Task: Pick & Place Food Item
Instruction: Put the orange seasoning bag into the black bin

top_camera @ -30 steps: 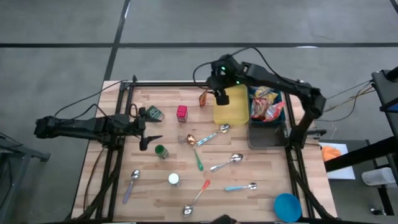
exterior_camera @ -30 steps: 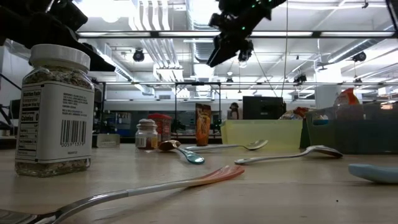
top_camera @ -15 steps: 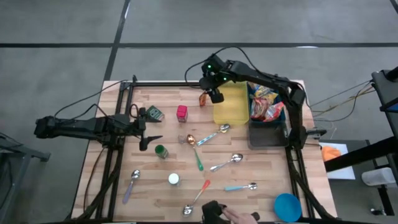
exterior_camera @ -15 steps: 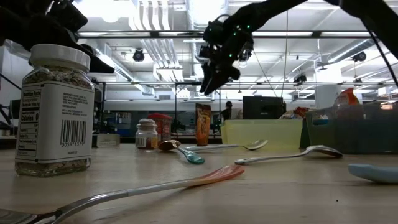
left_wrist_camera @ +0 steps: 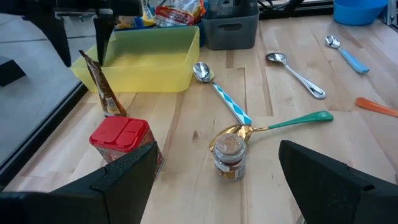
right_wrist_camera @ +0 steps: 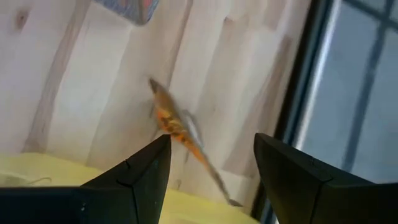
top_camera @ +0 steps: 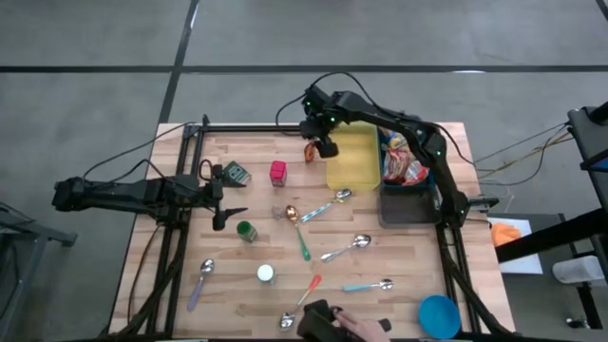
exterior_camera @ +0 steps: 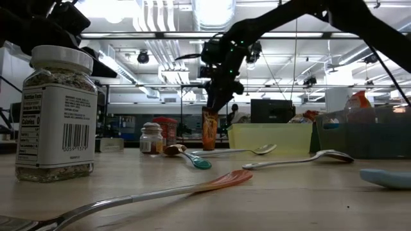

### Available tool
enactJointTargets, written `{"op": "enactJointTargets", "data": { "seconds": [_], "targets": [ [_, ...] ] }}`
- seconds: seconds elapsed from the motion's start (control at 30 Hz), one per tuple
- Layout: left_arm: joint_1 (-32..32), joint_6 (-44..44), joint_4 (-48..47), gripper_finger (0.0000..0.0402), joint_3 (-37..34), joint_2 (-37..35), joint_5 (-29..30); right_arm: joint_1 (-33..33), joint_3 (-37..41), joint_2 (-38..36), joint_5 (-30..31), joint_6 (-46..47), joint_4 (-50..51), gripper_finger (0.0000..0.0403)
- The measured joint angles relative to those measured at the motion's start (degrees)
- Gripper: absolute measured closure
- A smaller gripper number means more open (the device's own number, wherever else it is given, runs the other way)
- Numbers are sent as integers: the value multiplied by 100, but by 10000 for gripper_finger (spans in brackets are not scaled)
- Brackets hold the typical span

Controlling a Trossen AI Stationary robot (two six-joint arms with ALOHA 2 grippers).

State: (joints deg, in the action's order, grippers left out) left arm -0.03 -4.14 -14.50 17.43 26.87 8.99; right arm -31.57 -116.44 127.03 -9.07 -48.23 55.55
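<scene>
The food item is a thin orange-brown packet [top_camera: 310, 151] standing on its lower end near the table's far edge, just left of the yellow bin [top_camera: 353, 163]. In the left wrist view the packet [left_wrist_camera: 99, 84] stands tilted. My right gripper [top_camera: 323, 148] hangs open just above it, fingers pointing steeply down. In the low view the gripper [exterior_camera: 212, 104] is right over the packet's top [exterior_camera: 209, 114]. The right wrist view shows the packet [right_wrist_camera: 179, 132] ahead between the two fingers. My left gripper [top_camera: 228, 201] waits open at the table's left side.
A dark blue bin [top_camera: 408, 195] holding snack bags stands right of the yellow bin. A red-lidded jar [top_camera: 277, 172], a green-lidded jar [top_camera: 246, 231], a white-lidded jar [top_camera: 265, 274], several spoons [top_camera: 328, 203] and a blue bowl [top_camera: 438, 314] are spread about. A person's hand [top_camera: 353, 328] shows at the near edge.
My right gripper has come from over the yellow bin toward the table's left edge and down, tipping more steeply downward, until it hangs just over the packet. A person's hand has come in at the near edge.
</scene>
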Motion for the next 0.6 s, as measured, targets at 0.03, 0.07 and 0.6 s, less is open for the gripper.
{"op": "enactJointTargets", "data": {
  "seconds": [0.03, 0.07, 0.6],
  "targets": [
    [-1, 0, -1, 61, 0, 0, 0, -2, -91, 64, 1, 11, 136, 174],
    [-2, 0, -1, 61, 0, 0, 0, -10, -172, 124, 1, 20, 260, 175],
    [0, 0, -14, 62, 0, -2, 0, -9, -612, 494, -27, -19, 601, 354]
  ]
}}
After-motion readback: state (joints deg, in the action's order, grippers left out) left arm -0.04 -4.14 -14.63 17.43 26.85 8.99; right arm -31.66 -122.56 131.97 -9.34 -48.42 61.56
